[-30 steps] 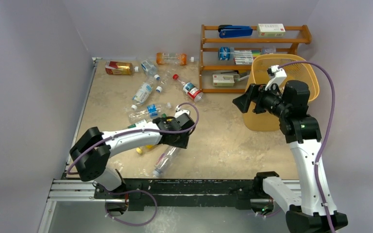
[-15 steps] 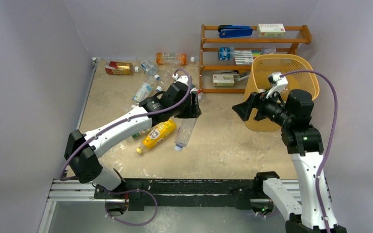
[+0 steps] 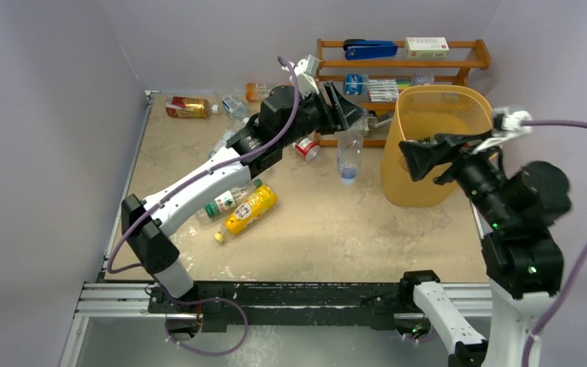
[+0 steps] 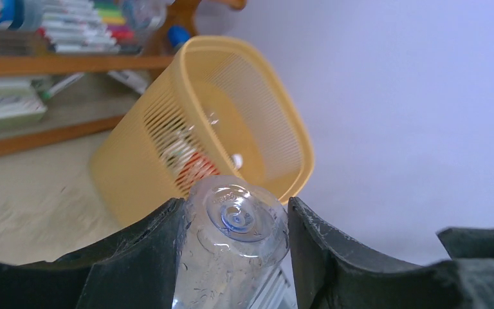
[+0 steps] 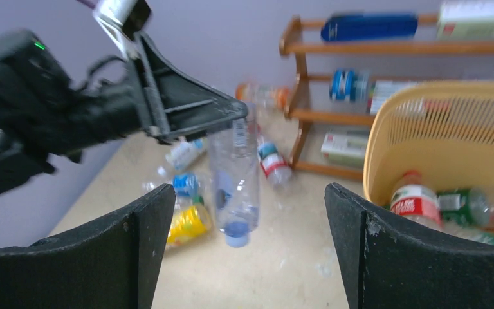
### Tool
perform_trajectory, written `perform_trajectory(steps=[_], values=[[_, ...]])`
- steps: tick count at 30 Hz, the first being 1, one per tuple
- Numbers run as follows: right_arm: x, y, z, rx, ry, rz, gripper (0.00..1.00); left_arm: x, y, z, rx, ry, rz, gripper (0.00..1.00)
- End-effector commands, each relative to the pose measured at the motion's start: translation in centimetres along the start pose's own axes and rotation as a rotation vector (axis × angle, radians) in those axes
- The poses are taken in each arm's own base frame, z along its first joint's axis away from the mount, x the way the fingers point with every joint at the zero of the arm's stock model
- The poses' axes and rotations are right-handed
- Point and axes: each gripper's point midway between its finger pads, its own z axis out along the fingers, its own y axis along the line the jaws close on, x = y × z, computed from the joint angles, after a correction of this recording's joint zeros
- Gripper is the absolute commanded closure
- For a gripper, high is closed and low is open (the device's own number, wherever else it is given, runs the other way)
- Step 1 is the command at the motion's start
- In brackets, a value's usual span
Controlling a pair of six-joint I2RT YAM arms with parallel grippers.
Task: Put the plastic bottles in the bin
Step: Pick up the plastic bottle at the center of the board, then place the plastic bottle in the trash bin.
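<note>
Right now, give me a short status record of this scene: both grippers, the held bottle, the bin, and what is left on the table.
left gripper: shut on the clear bottle
clear bottle: hangs cap down above the table, left of the bin, not over its rim
right gripper: open, empty, facing the clear bottle
bin: upright, bottles inside, among them a red-labelled bottle
table: yellow bottle, amber bottle and several others lie on it
task state: unfinished
</note>
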Motion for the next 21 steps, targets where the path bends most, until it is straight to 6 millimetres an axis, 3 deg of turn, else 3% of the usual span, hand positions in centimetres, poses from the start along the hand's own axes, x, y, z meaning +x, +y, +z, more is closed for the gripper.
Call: perform_trajectory(steps=[1,10,15,21], values=[[-4.2,1.2,-2.5,0.025,-0.1,0.012,0.12,-5.9,-6.7,0.2,0.243,-0.201,-0.032,0.54],[-7.4,4.1,-4.9,-0.058,-0.137,-0.003,0.12,-10.4,-10.3,1.0,0.502,-0.453,-0.146,0.54],[-8.4,4.8,-5.7,-0.073,-0.149,-0.02,0.12,-11.9,-10.9,2.6,0.614,-0.532,-0.237,0.55],[-8.6,5.3,-6.1,-0.089,-0.153,-0.03,0.12,-11.9,-9.6,5.6,0.716,-0.587,-0.382,0.55]])
